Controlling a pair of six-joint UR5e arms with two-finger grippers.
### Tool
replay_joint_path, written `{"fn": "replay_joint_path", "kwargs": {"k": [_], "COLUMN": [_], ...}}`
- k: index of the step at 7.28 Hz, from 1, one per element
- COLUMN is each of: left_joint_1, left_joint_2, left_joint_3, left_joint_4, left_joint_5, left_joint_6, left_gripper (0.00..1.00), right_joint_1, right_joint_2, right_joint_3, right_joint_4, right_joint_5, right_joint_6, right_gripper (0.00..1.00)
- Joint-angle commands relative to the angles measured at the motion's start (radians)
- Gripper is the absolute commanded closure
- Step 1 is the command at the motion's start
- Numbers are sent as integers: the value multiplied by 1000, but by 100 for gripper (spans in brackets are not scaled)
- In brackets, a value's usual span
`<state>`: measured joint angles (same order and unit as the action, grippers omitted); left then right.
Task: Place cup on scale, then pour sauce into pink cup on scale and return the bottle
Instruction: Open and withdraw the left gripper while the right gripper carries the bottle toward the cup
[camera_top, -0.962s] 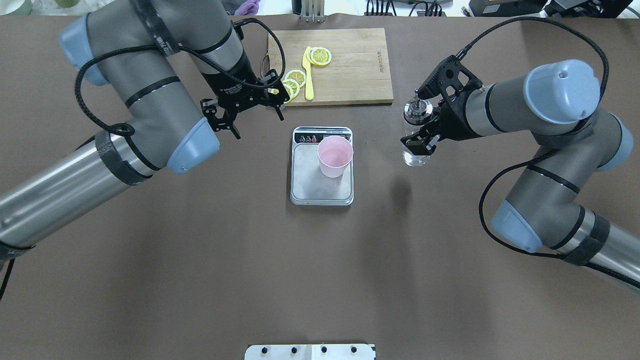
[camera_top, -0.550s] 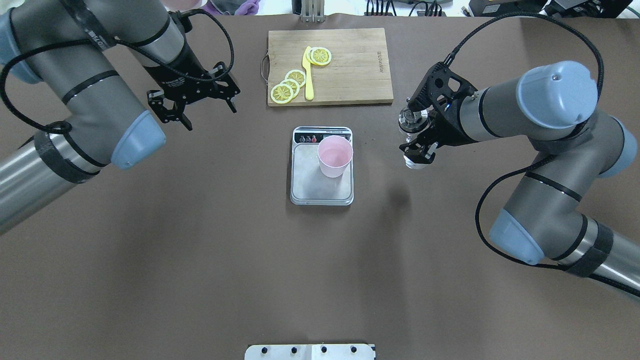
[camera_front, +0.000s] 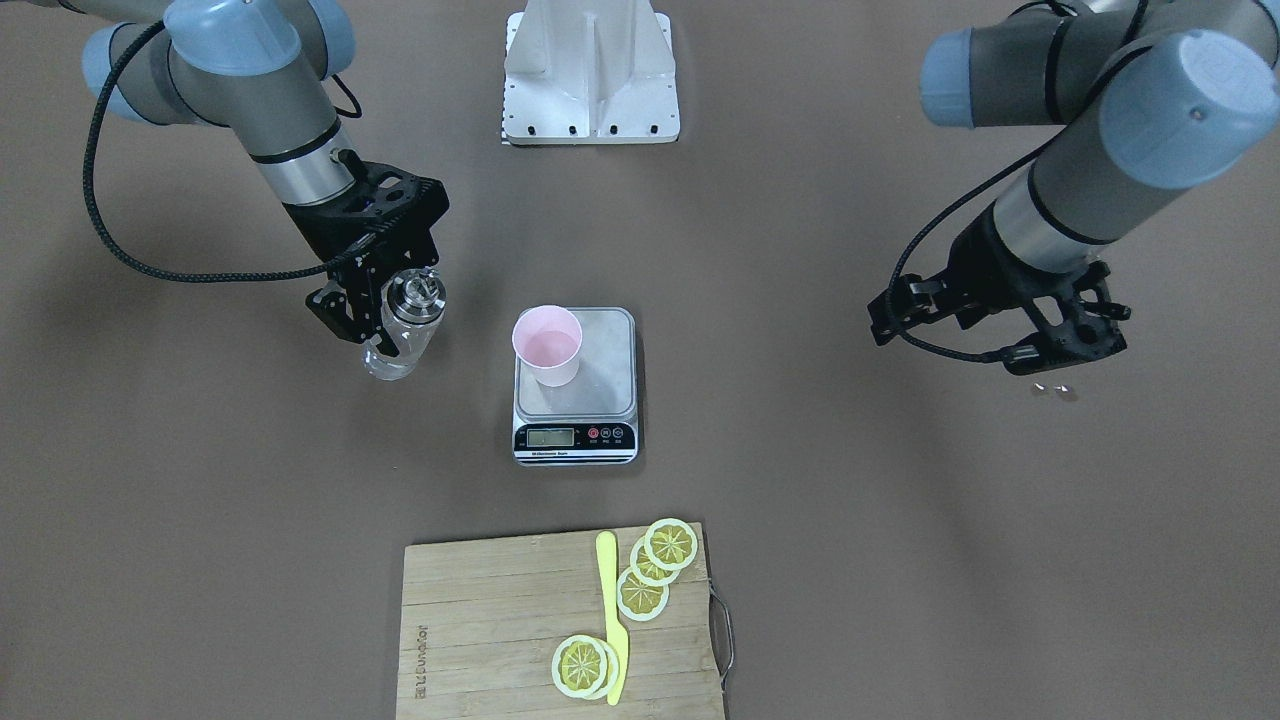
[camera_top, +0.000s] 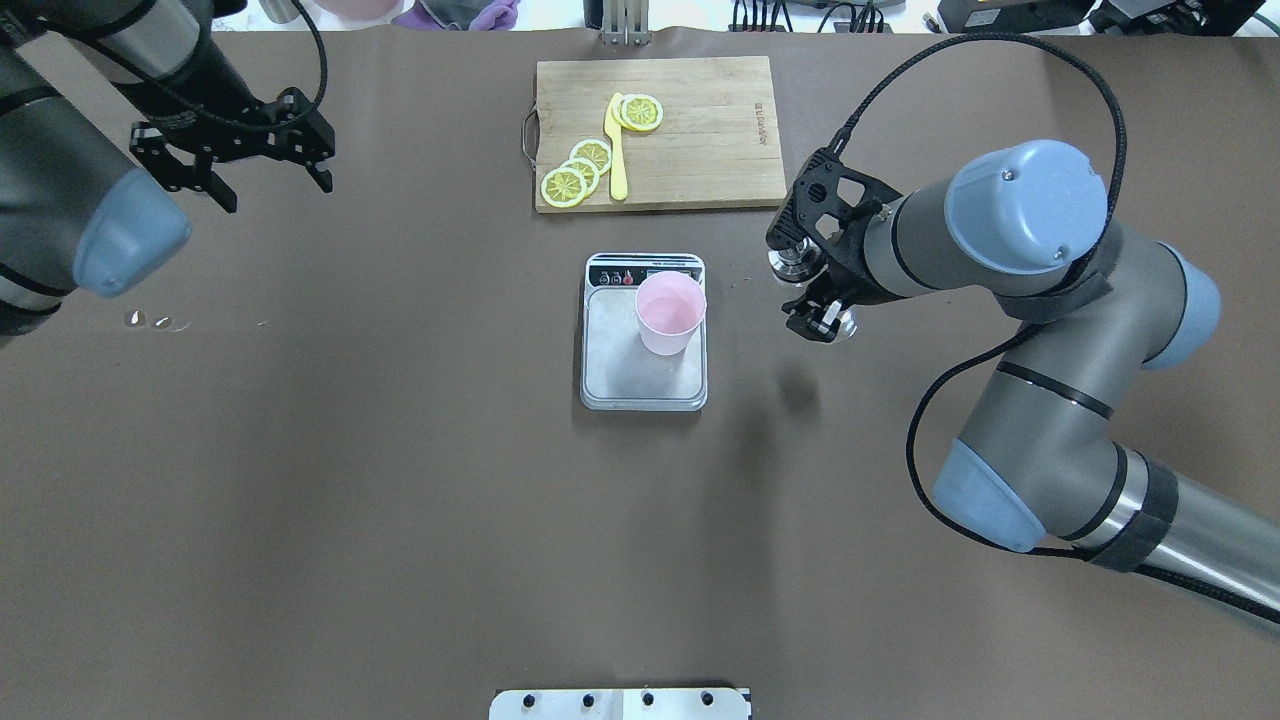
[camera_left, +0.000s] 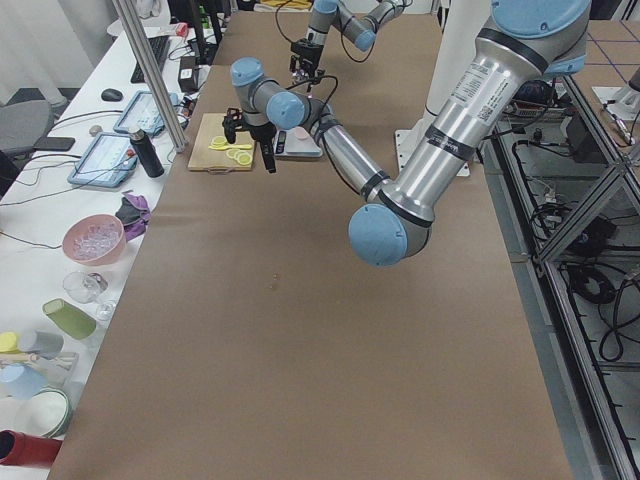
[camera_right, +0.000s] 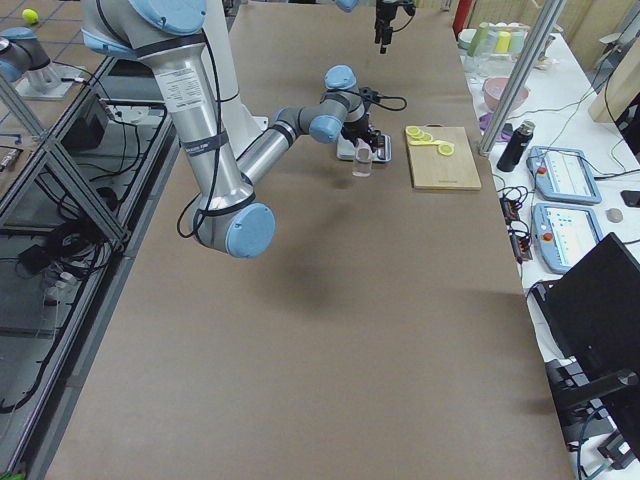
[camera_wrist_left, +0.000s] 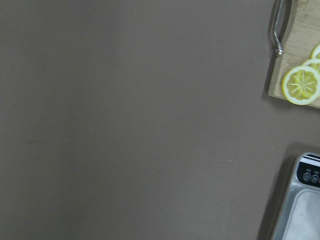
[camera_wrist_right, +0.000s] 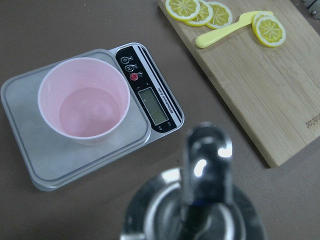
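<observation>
Cup (camera_top: 670, 312) stands upright on the scale (camera_top: 640, 385), on the far right part of the platform beside the display strip, so step one looks done. Cup looks empty in my right wrist view, though I can't rule out clear liquid. Bottle (camera_front: 400, 330) is clamped in my right gripper (camera_front: 375, 335), fingers closed round its body below the metal spout. It is roughly upright and just right of the scale, apart from it. A shadow on the table under it suggests it is lifted. Held that way, I judge, the spout can tip toward the cup while nothing spills early. Clear sauce (camera_front: 390, 362) sits low in the bottle. My left gripper (camera_top: 277, 195) hangs spread and empty at the far left, well apart from everything, probably to leave room for the pour. Cutting board (camera_top: 700, 130) with lemon slices (camera_top: 575, 175) and yellow knife (camera_top: 617, 150) lies beyond the scale, not involved. Versus a second ago: left arm has swung from beside the board's left corner out to the far left, right gripper has carried the bottle a bit closer to the scale, and cup and scale are unmoved.
</observation>
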<state>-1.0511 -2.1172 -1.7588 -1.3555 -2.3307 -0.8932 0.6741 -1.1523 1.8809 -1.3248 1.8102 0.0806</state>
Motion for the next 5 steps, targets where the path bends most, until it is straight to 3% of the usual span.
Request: {"fn": "replay_joint_path", "kwargs": {"k": [1,5], "left_joint_1": [-64,-160], "left_joint_2": [61,183], "left_joint_3": [-5,-31], "left_joint_4": [6,3], "left_joint_5": [4,39], "left_joint_6": [147,396], "left_gripper": [2,2], "right_joint_1": [-13,-10], "right_joint_2": [31,100], "right_joint_3": [1,-3], "right_joint_4": [-97,-278], "right_joint_5": [-29,-80], "right_joint_6": [-8,-59], "right_gripper": [35,36]}}
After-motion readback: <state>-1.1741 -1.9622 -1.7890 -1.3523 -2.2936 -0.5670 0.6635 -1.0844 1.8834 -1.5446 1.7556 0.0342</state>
